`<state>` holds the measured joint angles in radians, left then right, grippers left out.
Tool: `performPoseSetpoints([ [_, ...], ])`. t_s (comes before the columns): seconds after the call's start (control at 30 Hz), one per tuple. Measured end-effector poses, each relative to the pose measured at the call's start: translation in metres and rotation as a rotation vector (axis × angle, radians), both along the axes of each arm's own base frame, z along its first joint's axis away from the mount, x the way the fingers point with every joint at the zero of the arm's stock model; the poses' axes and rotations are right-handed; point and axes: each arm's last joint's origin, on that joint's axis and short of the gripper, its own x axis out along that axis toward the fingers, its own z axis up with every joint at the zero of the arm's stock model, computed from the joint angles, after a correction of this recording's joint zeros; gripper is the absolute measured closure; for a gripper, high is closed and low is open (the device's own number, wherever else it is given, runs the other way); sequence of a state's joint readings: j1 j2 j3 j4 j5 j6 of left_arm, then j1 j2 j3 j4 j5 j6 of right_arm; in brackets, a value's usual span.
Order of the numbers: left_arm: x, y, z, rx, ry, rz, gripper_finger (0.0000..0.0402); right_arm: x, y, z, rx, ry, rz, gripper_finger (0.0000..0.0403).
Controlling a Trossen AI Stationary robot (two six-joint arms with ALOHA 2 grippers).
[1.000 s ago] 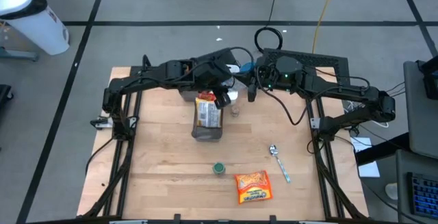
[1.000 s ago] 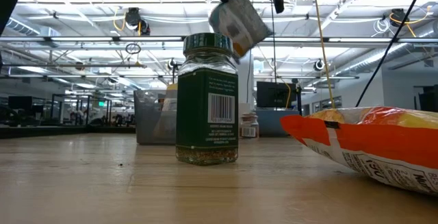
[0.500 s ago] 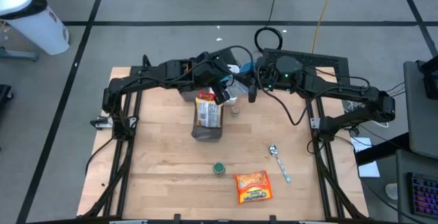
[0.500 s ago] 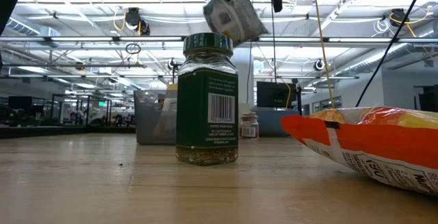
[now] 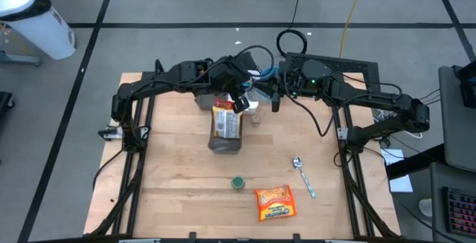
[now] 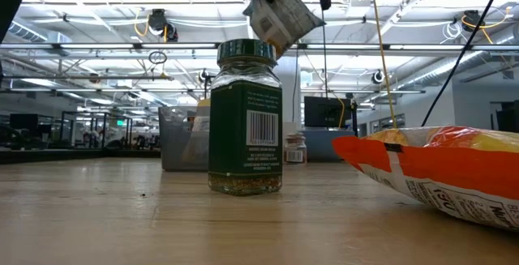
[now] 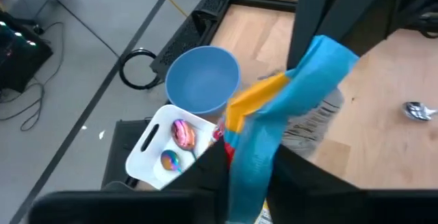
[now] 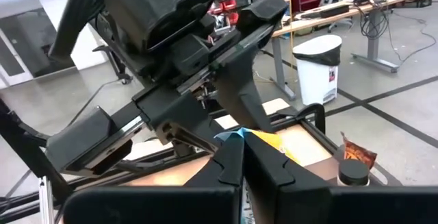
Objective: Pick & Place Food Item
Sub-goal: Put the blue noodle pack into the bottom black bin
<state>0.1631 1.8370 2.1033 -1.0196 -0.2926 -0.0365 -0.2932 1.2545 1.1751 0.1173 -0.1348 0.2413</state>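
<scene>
Blue-and-yellow, the food packet (image 7: 274, 125) hung clamped in the left pincer (image 7: 250, 172) above the counter (image 5: 171, 176), its long axis running straight out ahead; the blue bowl (image 7: 202, 79) lay just beyond; the right pincer (image 8: 243, 164), shut, gripped the packet too.

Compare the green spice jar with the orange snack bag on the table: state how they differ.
The spice jar stands upright; the snack bag lies flat. The spice jar is clear glass with a dark green label and lid; the snack bag is soft, orange and crinkled. From above, the spice jar shows as a small round lid, the snack bag as a broader rectangle. Both rest untouched on the wooden table.
</scene>
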Motion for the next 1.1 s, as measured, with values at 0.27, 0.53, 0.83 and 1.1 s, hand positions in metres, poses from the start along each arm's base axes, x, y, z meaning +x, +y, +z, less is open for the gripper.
performPoseSetpoints([
  [0.27,0.002,-0.001,0.002,-0.018,-0.028,-0.03,0.0389,0.0,0.001,0.0,0.001,-0.001,0.02,0.0403],
  [0.53,0.003,-0.004,0.001,-0.073,-0.032,-0.133,0.0396,0.0,0.001,0.0,0.002,0.001,0.029,0.0403],
  [0.83,-0.017,-0.005,0.004,-0.092,0.069,-0.145,0.0397,-0.002,-0.001,-0.002,0.042,0.019,0.124,0.0323],
  [1.1,-0.051,-0.015,0.012,-0.2,0.183,-0.136,0.0399,-0.01,-0.005,-0.004,0.117,0.075,0.13,0.0203],
])
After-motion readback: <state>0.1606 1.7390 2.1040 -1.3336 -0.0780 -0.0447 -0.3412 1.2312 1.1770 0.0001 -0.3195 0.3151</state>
